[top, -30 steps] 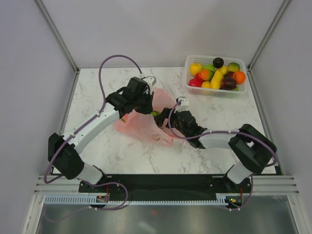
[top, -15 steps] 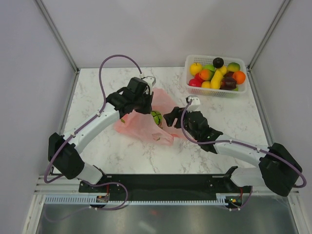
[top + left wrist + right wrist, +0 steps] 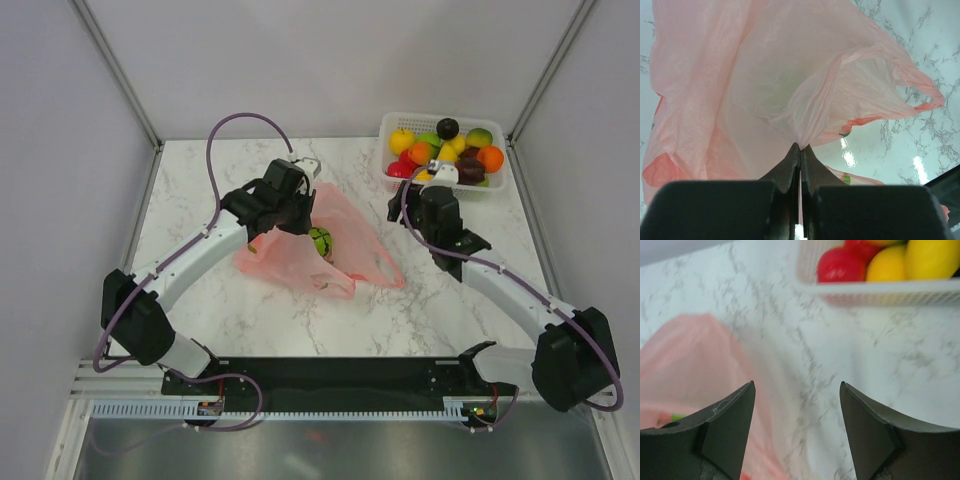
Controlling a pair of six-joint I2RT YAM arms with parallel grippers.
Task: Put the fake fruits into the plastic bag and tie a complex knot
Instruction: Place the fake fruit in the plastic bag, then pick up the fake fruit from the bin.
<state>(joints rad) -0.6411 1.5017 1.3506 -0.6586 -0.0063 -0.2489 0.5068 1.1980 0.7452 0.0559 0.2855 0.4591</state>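
The pink plastic bag (image 3: 300,250) lies crumpled at mid-table, one handle loop (image 3: 385,270) trailing right. A green fake fruit (image 3: 321,241) sits in its mouth. My left gripper (image 3: 300,207) is shut on the bag's upper edge; in the left wrist view the jaws (image 3: 801,146) pinch a fold of the pink film (image 3: 790,75). My right gripper (image 3: 398,205) hovers open and empty between the bag and the basket; its wrist view shows bare marble between the fingertips (image 3: 796,390), the bag (image 3: 690,365) at the left. More fake fruits (image 3: 445,150) fill the basket.
The white lattice basket (image 3: 392,127) stands at the back right corner; its front wall (image 3: 880,287) is close ahead of my right gripper, with red (image 3: 842,265) and yellow (image 3: 935,257) fruits behind it. Frame posts and side walls border the table.
My right arm has pulled out of the bag's mouth and swung right and back toward the basket, leaving the green fruit in the bag. The left gripper still pinches the bag.
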